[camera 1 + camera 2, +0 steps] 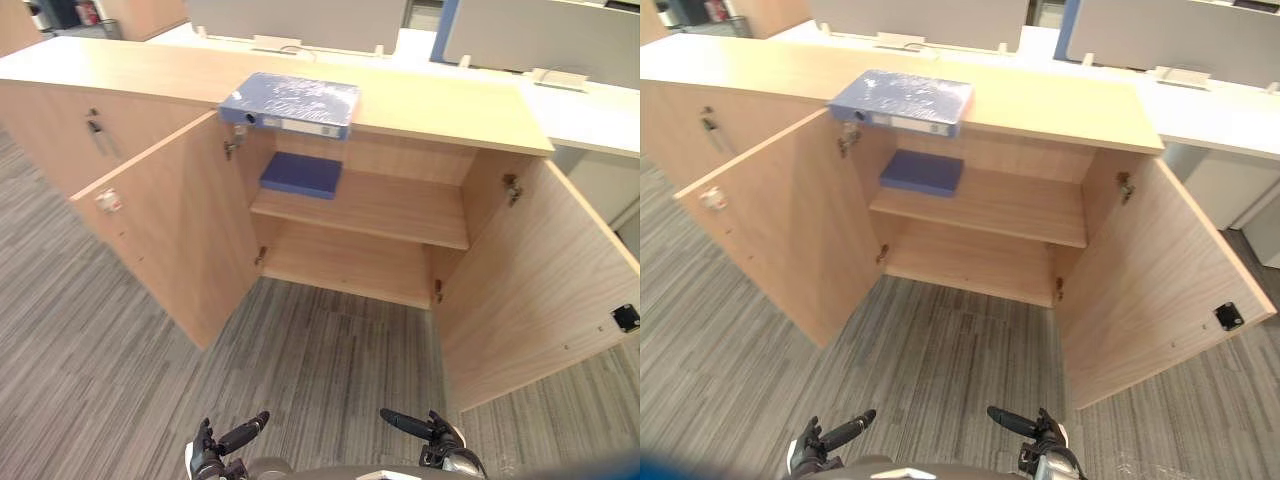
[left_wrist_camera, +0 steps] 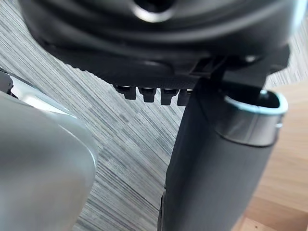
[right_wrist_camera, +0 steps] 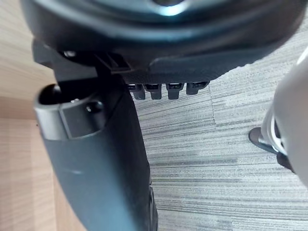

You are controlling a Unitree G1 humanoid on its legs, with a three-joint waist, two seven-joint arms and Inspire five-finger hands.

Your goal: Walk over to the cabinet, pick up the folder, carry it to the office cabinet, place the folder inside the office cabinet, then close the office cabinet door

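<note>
Resting atop cabinet [image 1: 450, 100]: one folder [image 1: 290, 100]; second folder [image 1: 300, 173] on shelf [image 1: 390, 210]; two doors [image 1: 170, 230] [image 1: 540, 280] open.

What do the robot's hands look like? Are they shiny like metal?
Mostly not. The left hand and right hand are dark, nearly black, with slim fingers set side by side in a row. Each thumb is a thick, dark, rounded tube. The left one has a shiny silver band around it.
</note>
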